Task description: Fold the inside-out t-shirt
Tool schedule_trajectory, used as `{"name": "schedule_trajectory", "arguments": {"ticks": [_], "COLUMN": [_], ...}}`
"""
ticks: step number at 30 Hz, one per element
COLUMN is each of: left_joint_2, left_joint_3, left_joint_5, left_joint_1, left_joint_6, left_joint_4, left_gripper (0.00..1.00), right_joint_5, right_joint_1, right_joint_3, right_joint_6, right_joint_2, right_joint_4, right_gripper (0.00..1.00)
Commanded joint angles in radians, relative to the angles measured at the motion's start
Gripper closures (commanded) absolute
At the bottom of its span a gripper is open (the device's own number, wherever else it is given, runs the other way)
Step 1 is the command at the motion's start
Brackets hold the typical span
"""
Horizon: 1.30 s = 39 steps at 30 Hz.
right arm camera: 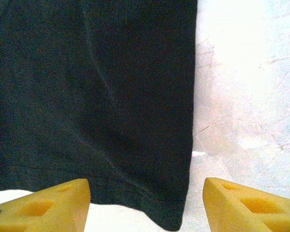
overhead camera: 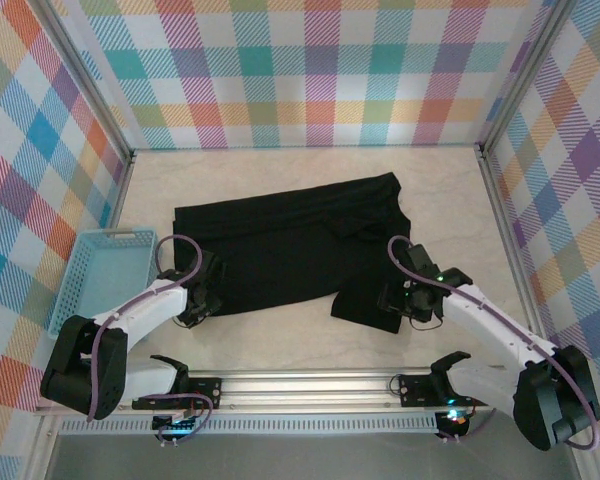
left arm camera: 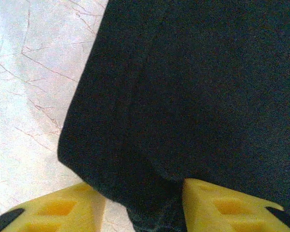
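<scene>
1. Lying spread at mid-table, the inside-out t-shirt (overhead camera: pixel 290 250) runs its long axis left to right, with a near corner by each arm.
2. Left gripper (overhead camera: pixel 202 296) sits at the near-left corner. Fabric is bunched between its half-parted fingers; I cannot tell whether it is clamped.
3. Right gripper (overhead camera: pixel 400 300) straddles the near-right corner, spread wide, holding nothing.
4. Bare table (overhead camera: pixel 280 345) leaves room front and back; the blue basket (overhead camera: pixel 105 275) crowds the left side.
</scene>
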Motion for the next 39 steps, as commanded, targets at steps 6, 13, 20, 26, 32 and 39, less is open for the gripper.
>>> {"name": "schedule_trajectory", "arguments": {"ticks": [6,13,20,26,32,39], "left_joint_2": [-0.006,-0.013,-0.011,-0.028,-0.09,-0.159], "left_joint_3": [-0.033,-0.036,-0.035,0.009,0.033,0.014], "left_joint_5": [0.014,0.019,0.033,0.027,-0.036,-0.113], "left_joint_1": [0.011,0.011,0.005,-0.082,-0.16,-0.126], "left_joint_6": [0.001,0.008,0.018,-0.017,-0.098,-0.112], "left_joint_4": [0.004,0.014,0.017,-0.006,-0.094,-0.171], "left_gripper": [0.67,0.71,0.76,0.82,0.69,0.52], "right_joint_5": [0.071,0.081,0.172,0.344,0.424,0.45], "right_joint_1": [0.121,0.177,0.178,0.175,0.16,0.156], "right_joint_3": [-0.036,-0.068,-0.04,0.053,0.103,0.128], "right_joint_6": [0.168,0.238,0.227,0.189,0.186,0.179], "right_joint_2": [0.054,0.151,0.16,-0.01,-0.082,-0.106], "right_joint_4": [-0.056,0.022,-0.011,-0.177,-0.261,-0.273], "right_gripper": [0.4,0.52,0.91,1.0,1.0,1.0]}}
